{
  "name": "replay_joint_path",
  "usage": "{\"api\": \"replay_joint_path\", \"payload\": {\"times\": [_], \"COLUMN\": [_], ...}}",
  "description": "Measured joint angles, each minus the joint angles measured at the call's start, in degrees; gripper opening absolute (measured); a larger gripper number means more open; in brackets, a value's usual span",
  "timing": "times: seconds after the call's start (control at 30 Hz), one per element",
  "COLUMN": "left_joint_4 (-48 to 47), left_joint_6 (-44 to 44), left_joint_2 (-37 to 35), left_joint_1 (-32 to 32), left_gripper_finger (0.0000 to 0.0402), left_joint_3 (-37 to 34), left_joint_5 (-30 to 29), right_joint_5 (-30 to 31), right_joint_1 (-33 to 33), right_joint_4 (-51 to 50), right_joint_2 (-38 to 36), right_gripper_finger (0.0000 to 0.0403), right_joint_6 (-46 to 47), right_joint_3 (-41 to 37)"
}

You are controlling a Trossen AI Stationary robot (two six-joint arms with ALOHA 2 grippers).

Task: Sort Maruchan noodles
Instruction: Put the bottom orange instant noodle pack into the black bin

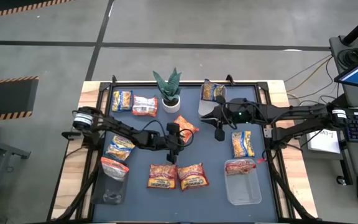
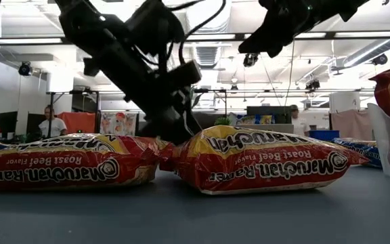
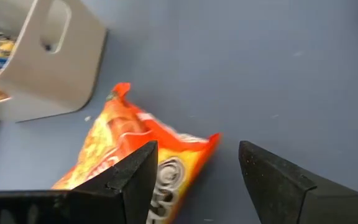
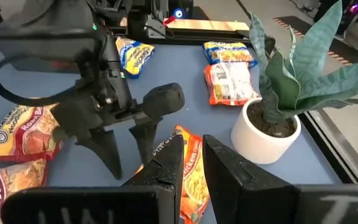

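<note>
Closest in the low view, filling the lower half of the frame: two Roast Beef packets (image 2: 263, 159), lying flat and end to end on the blue desk (image 2: 195, 217). Probably light, with slick crinkly film over a stiff but brittle noodle block. Best pinched across the short width of the block, firmly enough to hold the film but not so hard as to crack what is inside.

Just behind them, at frame centre in the high view: left claw (image 3: 197, 152) pointed down with fingers partly open, grasping nothing. One finger over the near corner of the orange packet (image 3: 123, 143), the other over bare desk. Judged to be lining up a grasp on that packet.

Slightly right of centre in the high view: right claw (image 4: 193, 146) raised, fingers drawn nearly together and empty.

Upper centre: potted plant (image 1: 169, 90) beside the orange packet. Further ramen packets (image 1: 132, 102) along the top edge and down both sides. Lower left and lower right: a dark bin and a clear bin (image 1: 244, 190), each with a packet at its top end.
</note>
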Motion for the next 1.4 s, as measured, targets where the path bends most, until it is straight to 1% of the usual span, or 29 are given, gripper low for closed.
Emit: {"api": "replay_joint_path", "payload": {"times": [0.17, 0.3, 0.4, 0.47, 0.57, 0.77, 0.8, 0.87, 0.93, 1.0, 1.23, 1.4], "left_joint_4": [3.5, 3.6, 4.2, 4.6, 4.9, 5.0, 5.0, 4.8, 4.9, 4.9, 5.0, 5.0], "left_joint_6": [2.2, 2.2, 1.7, 1.4, 1.3, 0.3, -0.2, -0.6, -0.5, -0.3, -0.7, -2.1], "left_joint_2": [1.8, 4.0, 4.8, 5.0, 5.1, 5.0, 4.9, 4.4, 3.7, 2.6, -1.3, -4.7], "left_joint_1": [0.8, 1.6, 1.6, 1.6, 1.6, 1.7, 1.7, 1.7, 1.7, 1.7, 1.7, 1.7], "left_gripper_finger": [0.0207, 0.0206, 0.0194, 0.0176, 0.0133, 0.0018, 0.0010, 0.0011, 0.0009, 0.0004, 0.0002, 0.0001], "left_joint_3": [0.0, -0.1, 0.0, 0.0, 0.0, 0.0, 0.0, -0.1, -0.1, -0.1, -0.2, -0.2], "left_joint_5": [-0.3, 0.1, -0.3, -0.3, -0.2, -0.6, -0.6, -0.5, -0.4, -0.4, -0.4, -0.4], "right_joint_5": [0.0, -0.1, 0.0, -0.1, 0.0, -0.1, -0.1, -0.1, -0.1, -0.1, 0.0, 0.0], "right_joint_1": [0.0, 0.0, 0.0, 0.0, 0.1, 0.9, 1.1, 1.3, 1.5, 1.6, 2.4, 4.4], "right_joint_4": [-0.1, -0.1, 0.2, 0.3, 0.3, 3.0, 3.7, 4.7, 4.5, 4.0, 4.2, 4.2], "right_joint_2": [0.0, 0.0, 0.0, 0.1, 0.5, 3.6, 4.3, 5.6, 6.9, 8.0, 10.3, 13.6], "right_gripper_finger": [0.0048, 0.0048, 0.0048, 0.0048, 0.0048, 0.0048, 0.0048, 0.0052, 0.0063, 0.0082, 0.0177, 0.0225], "right_joint_6": [0.4, 1.9, 3.2, 4.2, 5.3, 6.1, 6.2, 6.6, 7.3, 7.5, 6.3, 3.1], "right_joint_3": [-0.5, -1.1, -1.2, -1.4, -1.4, -1.4, -1.4, -1.4, -1.2, -0.9, -0.4, -0.4]}}
